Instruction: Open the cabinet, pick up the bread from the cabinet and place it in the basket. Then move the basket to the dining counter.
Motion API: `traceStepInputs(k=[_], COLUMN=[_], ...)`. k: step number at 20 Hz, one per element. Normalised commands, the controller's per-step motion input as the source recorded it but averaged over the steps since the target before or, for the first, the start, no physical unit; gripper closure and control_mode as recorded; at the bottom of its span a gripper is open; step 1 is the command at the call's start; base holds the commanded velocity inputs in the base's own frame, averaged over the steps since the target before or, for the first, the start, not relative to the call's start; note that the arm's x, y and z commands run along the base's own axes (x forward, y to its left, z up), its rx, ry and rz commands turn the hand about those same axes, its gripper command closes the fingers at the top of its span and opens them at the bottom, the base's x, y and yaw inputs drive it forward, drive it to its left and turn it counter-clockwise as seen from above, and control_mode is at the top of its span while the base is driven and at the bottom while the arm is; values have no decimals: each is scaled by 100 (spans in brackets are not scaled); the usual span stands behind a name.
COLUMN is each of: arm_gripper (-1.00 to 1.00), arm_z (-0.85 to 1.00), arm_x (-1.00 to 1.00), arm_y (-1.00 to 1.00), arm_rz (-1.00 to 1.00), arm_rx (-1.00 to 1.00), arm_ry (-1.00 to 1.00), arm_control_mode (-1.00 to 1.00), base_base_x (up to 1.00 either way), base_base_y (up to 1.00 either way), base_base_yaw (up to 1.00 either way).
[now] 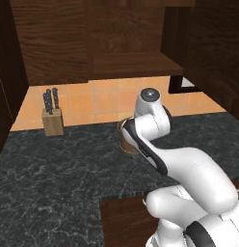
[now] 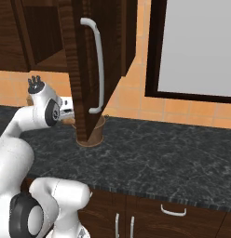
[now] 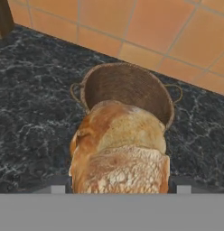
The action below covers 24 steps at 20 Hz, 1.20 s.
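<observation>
- Far left, against the orange tiled wall (image 1: pixel 99 103): a wooden knife block with black handles (image 1: pixel 52 117), standing upright on the black marble worktop (image 1: pixel 59 178), well apart from the arm.
- Above it, the dark walnut-grain wall cabinet (image 1: pixel 54 41) stands open; its dark wood shelf (image 1: pixel 136 65) shows in the left base view.
- Centre of the left base view: the white robot arm (image 1: pixel 189 178) bends forward over the worktop, its wrist covering most of the round brown basket (image 1: pixel 125 140); only a brown sliver of the basket's side shows at the arm's left edge.
- Hand view: the gripper (image 3: pixel 118 187) sits just above and short of the basket (image 3: pixel 127 90), whose round woven hollow and two small loop handles are plain to see. The basket rests on the black worktop, close to the tiled wall.
- Between the two dark finger tips (image 3: pixel 181 186) is the round golden-brown crusty bread (image 3: pixel 119 155); the fingers are clenched on it from both sides. The loaf's far end overlaps the basket's near rim in this view; whether it touches the rim I cannot tell.
- Right base view: the open cabinet door (image 2: pixel 82 69) with its long vertical silver bar handle (image 2: pixel 97 65) hangs in front of the basket (image 2: pixel 98 132), hiding its left part.
- Further right, a large pale panel in a dark frame (image 2: pixel 196 46) on the wall.
- Below the worktop edge, dark low drawers with small silver handles (image 2: pixel 173 211).
</observation>
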Motion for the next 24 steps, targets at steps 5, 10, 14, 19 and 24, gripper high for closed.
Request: traceStepInputs(k=[5, 10, 14, 19, 24], arm_gripper=[100, 100, 100, 100, 100], arm_z=[-30, -33, -38, -24, -29], arm_x=[59, 46, 36, 36, 37], arm_y=[-17, -2, -4, -16, -8], arm_rz=[0, 0, 0, 0, 0], arm_rx=[0, 0, 0, 0, 0], arm_ry=[1, 3, 7, 2, 2], arm_control_mode=[-100, -100, -100, -100, -100], base_base_x=[0, 0, 0, 0, 0], base_base_y=[0, 0, 0, 0, 0], base_base_yaw=[0, 0, 0, 0, 0])
